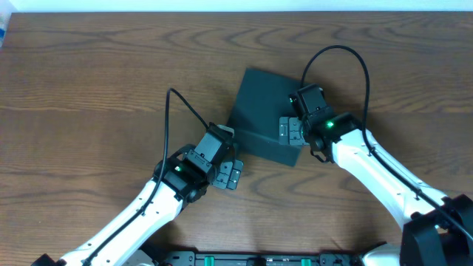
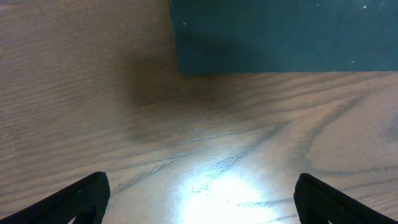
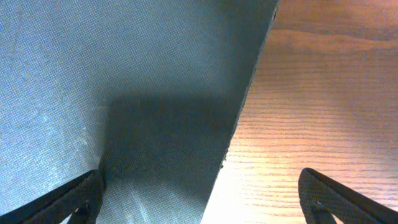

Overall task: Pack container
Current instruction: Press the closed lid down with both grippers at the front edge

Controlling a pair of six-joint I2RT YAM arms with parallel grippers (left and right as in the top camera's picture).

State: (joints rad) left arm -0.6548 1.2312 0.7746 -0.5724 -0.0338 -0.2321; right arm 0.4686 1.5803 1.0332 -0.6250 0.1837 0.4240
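Note:
The container [image 1: 262, 111] is a dark teal square box with its lid down, lying at an angle in the middle of the wooden table. My left gripper [image 1: 229, 175] stands open just off its near-left corner, over bare wood. In the left wrist view the container [image 2: 280, 34] fills the top, and the gripper [image 2: 202, 202] has only table between its fingertips [image 2: 81, 199]. My right gripper [image 1: 290, 131] hangs open at the box's right edge. In the right wrist view the container [image 3: 124, 93] covers the left, and its edge runs between the wide-apart jaws of the gripper [image 3: 202, 199].
The brown wooden table [image 1: 89, 89] stretches wide on the left and behind the box. Black cables [image 1: 347, 55] loop up from both wrists. A dark rail [image 1: 259, 258] runs along the near edge, and a pale strip [image 1: 236, 6] marks the far edge.

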